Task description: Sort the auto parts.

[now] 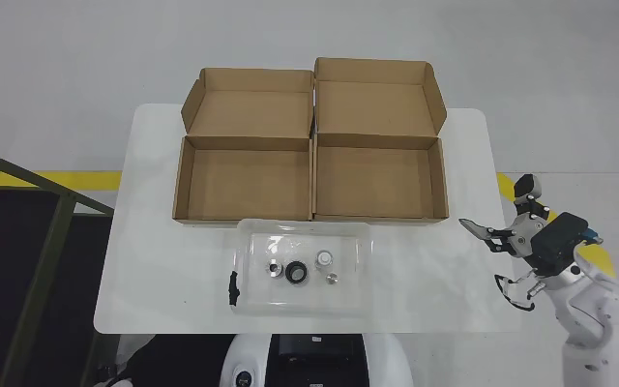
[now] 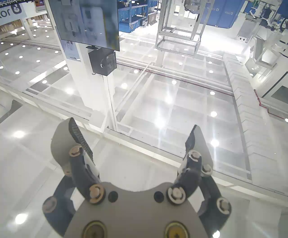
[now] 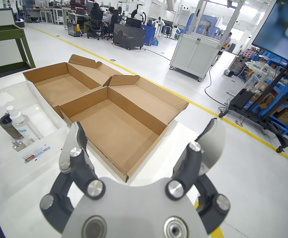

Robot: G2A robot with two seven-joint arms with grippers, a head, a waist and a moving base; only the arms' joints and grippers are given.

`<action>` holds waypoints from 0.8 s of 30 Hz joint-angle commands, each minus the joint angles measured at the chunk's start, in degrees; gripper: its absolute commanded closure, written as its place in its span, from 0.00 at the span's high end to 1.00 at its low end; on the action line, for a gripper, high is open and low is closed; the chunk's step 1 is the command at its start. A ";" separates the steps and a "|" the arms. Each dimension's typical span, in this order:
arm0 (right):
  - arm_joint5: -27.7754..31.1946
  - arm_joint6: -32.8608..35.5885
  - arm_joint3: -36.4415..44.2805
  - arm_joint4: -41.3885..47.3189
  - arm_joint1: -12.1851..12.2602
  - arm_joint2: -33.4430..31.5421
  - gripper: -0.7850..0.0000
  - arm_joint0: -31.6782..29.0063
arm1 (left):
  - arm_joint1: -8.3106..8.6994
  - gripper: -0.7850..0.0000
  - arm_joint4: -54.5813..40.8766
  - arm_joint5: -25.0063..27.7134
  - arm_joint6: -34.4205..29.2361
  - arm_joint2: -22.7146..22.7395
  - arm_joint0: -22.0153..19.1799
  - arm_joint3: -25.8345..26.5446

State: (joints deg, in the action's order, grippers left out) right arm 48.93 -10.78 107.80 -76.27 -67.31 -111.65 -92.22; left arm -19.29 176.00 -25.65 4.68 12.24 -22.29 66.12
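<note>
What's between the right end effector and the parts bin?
Nothing: the top view shows only bare table between the right end effector and the bin.

We see a white surface (image 1: 155, 242) carrying two open cardboard boxes (image 1: 247, 184) side by side — just before them, a clear tray (image 1: 253, 242).

This is a robotics lab set in an open industrial hall. The pale, glossy floor carries a yellow lane line (image 3: 56, 38), and along it stand an aluminium-framed enclosure on castors (image 3: 195, 54), a row of desks with monitors and office chairs (image 3: 95, 27) and white humanoid robots (image 3: 159, 24). There are also a large screen on a black wheeled stand (image 3: 270, 29), another screen fixed to a white column (image 2: 84, 21) and blue storage racks (image 2: 132, 15).
</note>
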 commanded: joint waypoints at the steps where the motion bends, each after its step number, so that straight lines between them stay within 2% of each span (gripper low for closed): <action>1: 0.00 0.00 0.00 0.00 0.00 0.00 1.00 0.00 | 0.00 1.00 0.00 0.00 0.00 0.00 0.00 0.00; 11: 0.00 0.00 0.00 0.00 0.00 0.00 1.00 0.00 | 0.00 1.00 0.00 0.00 0.00 0.00 0.00 0.00; 17: 2.60 7.69 4.64 -4.65 0.62 4.16 1.00 1.42 | 0.00 1.00 0.00 0.00 0.00 0.00 0.00 0.00; 24: 9.07 15.24 6.13 -2.70 1.32 10.60 1.00 4.69 | 0.00 1.00 0.00 0.00 0.00 0.00 0.00 0.00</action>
State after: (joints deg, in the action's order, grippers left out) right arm 57.53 3.32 113.91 -79.56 -66.06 -101.83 -88.02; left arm -19.29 176.00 -25.65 4.68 12.24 -22.29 66.12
